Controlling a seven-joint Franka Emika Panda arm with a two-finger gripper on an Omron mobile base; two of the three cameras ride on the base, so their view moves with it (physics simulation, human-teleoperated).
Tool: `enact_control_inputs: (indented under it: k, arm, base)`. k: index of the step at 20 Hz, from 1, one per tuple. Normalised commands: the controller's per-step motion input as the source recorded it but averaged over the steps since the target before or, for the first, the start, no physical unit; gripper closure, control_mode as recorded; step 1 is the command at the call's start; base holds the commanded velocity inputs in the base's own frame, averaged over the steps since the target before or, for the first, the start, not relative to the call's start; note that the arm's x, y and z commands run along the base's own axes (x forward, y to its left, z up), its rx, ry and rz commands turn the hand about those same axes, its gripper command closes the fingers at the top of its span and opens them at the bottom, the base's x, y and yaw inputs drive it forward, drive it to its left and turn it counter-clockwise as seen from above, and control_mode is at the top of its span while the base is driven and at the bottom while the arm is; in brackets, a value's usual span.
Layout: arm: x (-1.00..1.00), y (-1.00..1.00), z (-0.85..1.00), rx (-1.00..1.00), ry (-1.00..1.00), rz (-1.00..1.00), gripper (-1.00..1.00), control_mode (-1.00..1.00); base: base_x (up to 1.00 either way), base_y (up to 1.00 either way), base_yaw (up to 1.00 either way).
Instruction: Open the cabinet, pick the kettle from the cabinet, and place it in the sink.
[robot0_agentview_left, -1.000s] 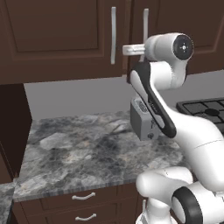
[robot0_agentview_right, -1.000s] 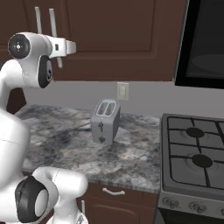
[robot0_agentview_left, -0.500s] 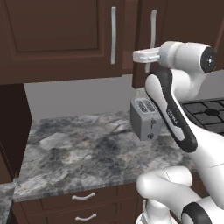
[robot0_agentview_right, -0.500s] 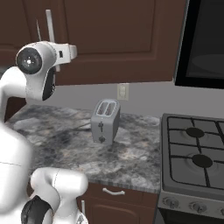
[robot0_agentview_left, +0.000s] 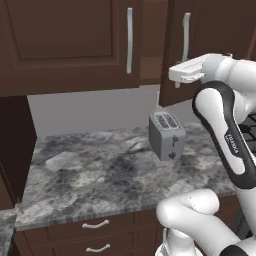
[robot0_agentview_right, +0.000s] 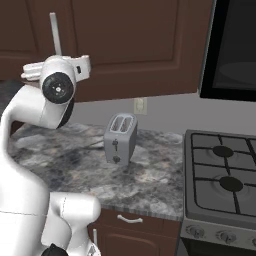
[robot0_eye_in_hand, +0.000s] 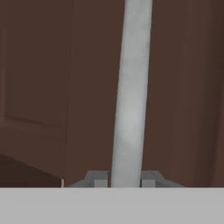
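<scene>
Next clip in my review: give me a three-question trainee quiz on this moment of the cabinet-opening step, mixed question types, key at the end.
1. True or false: the right-hand cabinet door is swung partly open while the left-hand door is shut.
2. Multiple choice: what sits between the gripper fingertips? A) the toaster's lever B) the door's silver bar handle C) a drawer pull
3. Short answer: which appliance stands on the marbled counter below the cabinet?

Key
1. True; a gap shows between the doors in the left base view.
2. B; the hand view shows the bar running down between the fingertips.
3. The grey toaster.
</scene>
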Motion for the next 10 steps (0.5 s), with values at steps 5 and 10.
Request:
enact_control_inputs:
  k: [5, 10]
  arm:
    - [-0.50, -0.02, 0.06, 0.00, -0.01, 0.14, 1.00, -1.00]
    - [-0.48, -0.10, 0.07, 0.01, 0.00, 0.14, 1.00, -1.00]
  base:
    - [0.00, 0.00, 0.00]
    - [0.00, 0.00, 0.00]
